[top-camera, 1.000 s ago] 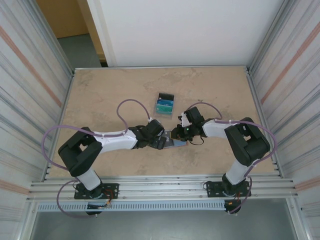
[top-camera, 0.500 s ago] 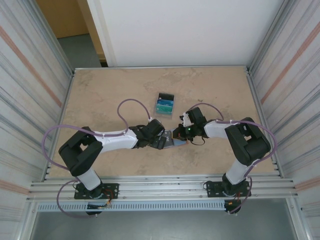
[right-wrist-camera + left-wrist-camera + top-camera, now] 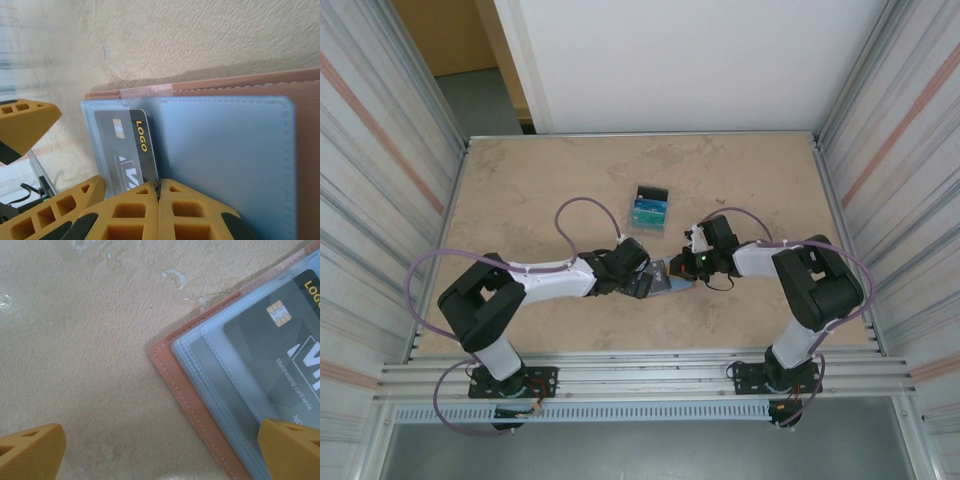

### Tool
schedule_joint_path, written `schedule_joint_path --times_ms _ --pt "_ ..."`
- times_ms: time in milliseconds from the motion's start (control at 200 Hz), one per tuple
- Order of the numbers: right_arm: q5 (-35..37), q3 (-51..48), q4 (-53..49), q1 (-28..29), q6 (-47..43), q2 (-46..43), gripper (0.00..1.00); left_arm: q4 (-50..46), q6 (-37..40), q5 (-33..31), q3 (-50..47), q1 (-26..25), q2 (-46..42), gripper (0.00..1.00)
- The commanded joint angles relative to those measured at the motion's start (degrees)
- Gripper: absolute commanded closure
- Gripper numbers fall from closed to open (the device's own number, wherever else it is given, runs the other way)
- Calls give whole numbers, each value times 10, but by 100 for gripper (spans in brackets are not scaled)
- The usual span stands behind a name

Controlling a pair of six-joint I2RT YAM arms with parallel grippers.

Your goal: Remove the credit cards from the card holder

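The left hand (image 3: 162, 452) is open wide over the salmon-brown folding card holder (image 3: 192, 407) on the beige tabletop (image 3: 90, 325). The right hand (image 3: 158, 197) has just clenched at the edge of the black plastic card (image 3: 125, 155), which sits in its pocket, so a pull looks next. Farther back lie teal and blue plastic cards (image 3: 648, 208), out already.

A small folding card holder (image 3: 667, 284), its blue-grey inside showing, is lying open on the beige marbled tabletop (image 3: 540, 190), near the front middle. The white-and-black left arm (image 3: 555, 278) is reaching to it from the left, and the left gripper (image 3: 643, 285) is standing at the holder's left edge. The right gripper (image 3: 679, 270) is meeting the holder from the right side. A small pile of thin plastic cards (image 3: 648, 208), teal, light blue and black, is resting further back, apart from both arms.
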Motion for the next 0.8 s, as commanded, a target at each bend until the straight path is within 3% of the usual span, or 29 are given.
schedule_joint_path --times_ms 0,436,792 --pt "2 -13 -17 -12 3 -20 100 -39 -1 -9 5 -1 13 1" --pt "10 -14 -35 -19 -4 -32 100 -17 17 1 39 -2 -22 1" --pt "13 -26 -29 -20 -2 -33 100 -13 41 18 79 7 52 1"
